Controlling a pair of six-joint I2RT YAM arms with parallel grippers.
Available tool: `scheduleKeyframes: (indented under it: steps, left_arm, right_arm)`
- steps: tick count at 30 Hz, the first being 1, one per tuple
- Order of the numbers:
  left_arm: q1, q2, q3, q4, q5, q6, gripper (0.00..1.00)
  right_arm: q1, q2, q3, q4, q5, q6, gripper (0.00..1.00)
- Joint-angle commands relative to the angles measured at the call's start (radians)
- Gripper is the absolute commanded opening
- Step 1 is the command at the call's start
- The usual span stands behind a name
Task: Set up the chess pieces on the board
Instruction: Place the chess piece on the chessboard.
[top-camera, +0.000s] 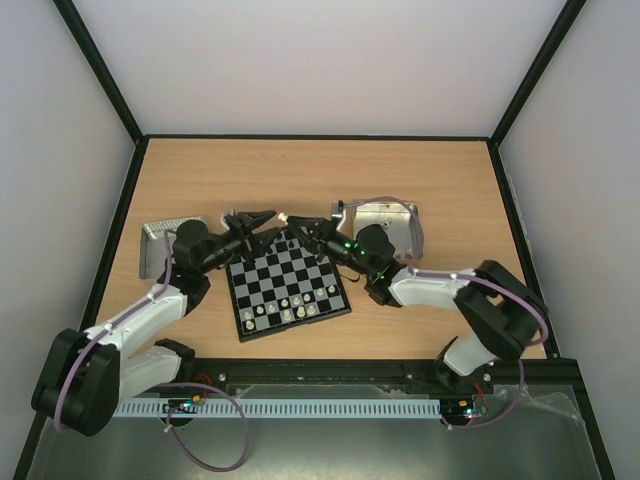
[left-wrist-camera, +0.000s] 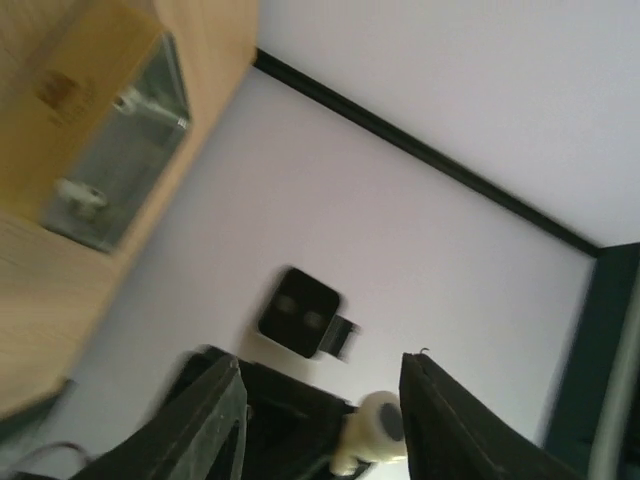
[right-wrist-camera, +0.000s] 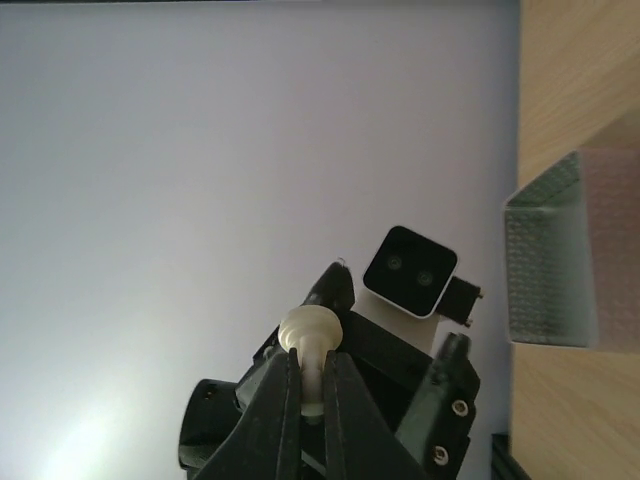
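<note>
Chess piece (right-wrist-camera: 310, 340), cream: clamped by its stem in the right hand (right-wrist-camera: 312, 372), lying along the fingers, rounded head out past the fingertips and pointing toward the left hand (left-wrist-camera: 322, 365). Held in the air over the far edge of the board (top-camera: 262, 280), off the surface. Flanked by the left hand's parted fingers; contact there not clear. Both forearms stretched inward and roughly level, hands nose to nose. More chess pieces (top-camera: 292, 308), pale, upright on the board's near rows.
</note>
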Motion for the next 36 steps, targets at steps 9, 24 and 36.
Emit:
scheduleKeyframes:
  steps: [9, 24, 36]
  left_arm:
    - [0.085, -0.245, 0.118, -0.811, -0.347, 0.737, 0.71]
    - [0.098, -0.261, 0.337, -0.988, -0.611, 1.4, 0.77]
    - [0.101, -0.27, 0.343, -1.007, -0.671, 1.497, 0.79]
  right_arm:
    - [-0.006, -0.27, 0.283, -1.441, 0.278, -0.778, 0.02]
    - [0.105, -0.074, 0.5, -2.041, 0.247, -1.02, 0.02]
    - [0.181, 0.101, 0.575, -2.027, 0.204, -1.008, 0.02]
